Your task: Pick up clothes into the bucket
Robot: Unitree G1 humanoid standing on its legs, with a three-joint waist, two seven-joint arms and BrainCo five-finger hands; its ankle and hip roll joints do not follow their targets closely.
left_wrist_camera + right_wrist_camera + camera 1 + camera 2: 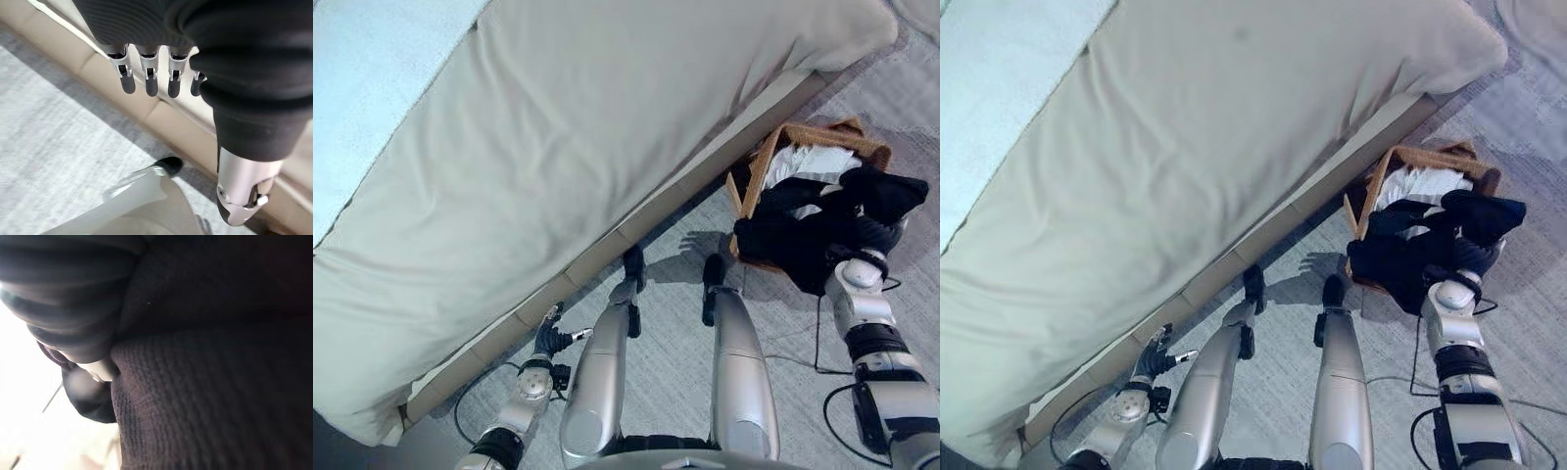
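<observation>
1. Largest by far: a bed [558, 147] under a pale grey-beige cover, running diagonally across the head views, with a light blue sheet [372, 69] at its far left corner.
2. Below the cover's hem, a beige bed base [636, 220] — its long edge slanting from lower left to upper right.
3. Grey carpet [675, 352] beside that edge, open between bed and basket and on out toward the near side.
4. At right, close by the bed's corner, a woven wicker basket [822, 135], tilted, with white clothing [818, 162] inside.
5. Draped over the basket's near rim and hanging outside it, a dark knit garment [803, 235] — partly in, partly out.
6. Right hand [98, 369] up against that dark garment at the basket's near side; knit fabric pressed right over the wrist camera, fingers buried, so cannot tell whether curled or straight.
7. Left hand [146, 73] low at left, just beside the bed base, well apart from basket and clothes; fingers relaxed and loosely spread, holding nothing.
</observation>
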